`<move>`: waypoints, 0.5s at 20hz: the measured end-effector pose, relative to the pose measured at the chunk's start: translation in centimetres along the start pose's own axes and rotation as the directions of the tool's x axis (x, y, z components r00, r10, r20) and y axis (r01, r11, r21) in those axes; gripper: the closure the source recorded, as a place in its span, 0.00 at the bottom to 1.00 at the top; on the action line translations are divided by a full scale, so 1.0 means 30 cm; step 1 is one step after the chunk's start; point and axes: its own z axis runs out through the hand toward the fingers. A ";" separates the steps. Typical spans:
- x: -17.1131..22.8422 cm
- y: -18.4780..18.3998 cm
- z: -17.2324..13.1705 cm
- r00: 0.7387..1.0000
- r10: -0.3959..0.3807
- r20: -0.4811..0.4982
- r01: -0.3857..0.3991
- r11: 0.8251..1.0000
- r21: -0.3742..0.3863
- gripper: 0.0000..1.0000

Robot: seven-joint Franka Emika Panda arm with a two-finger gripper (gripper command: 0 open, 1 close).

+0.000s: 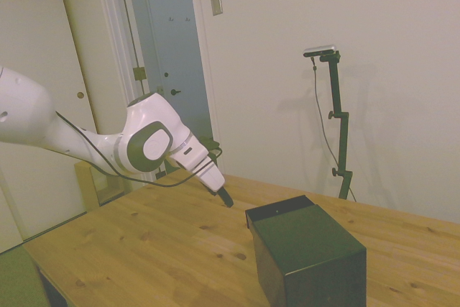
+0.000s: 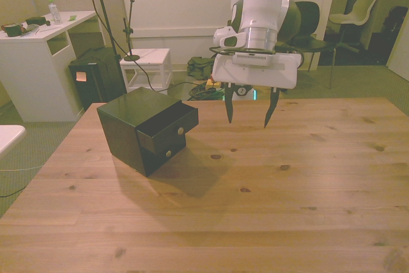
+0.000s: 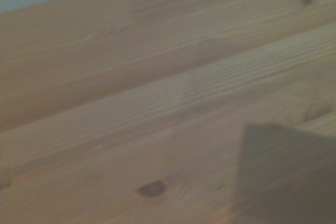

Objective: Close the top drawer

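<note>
- Top drawer (image 2: 167,131) sits pulled partway out of the black cabinet (image 2: 131,126), on the front view's left half of the desk (image 2: 268,190); its front with a small knob (image 2: 181,131) faces the front view's right.
- Risk, as we judge it: the cabinet looks light and unanchored, so an off-centre or high push could slide or turn the whole box instead of seating the drawer.
- Second risk: a fingertip slipping off the glossy front or catching the knob.
- Tool (image 2: 248,112) hangs above the desk, well apart from the drawer; fingers spread wide, holding and touching nothing.
- Wrist view shows only bare planks and a shadow.
</note>
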 end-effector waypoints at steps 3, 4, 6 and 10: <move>0.059 0.017 0.024 0.997 0.052 -0.056 -0.053 0.999 -0.011 0.00; 0.071 0.025 0.032 0.996 0.063 -0.061 -0.064 0.998 -0.016 1.00; 0.085 0.034 0.039 0.995 0.072 -0.062 -0.074 0.997 -0.020 1.00; 0.104 0.032 0.033 0.994 0.086 -0.068 -0.088 0.996 -0.015 1.00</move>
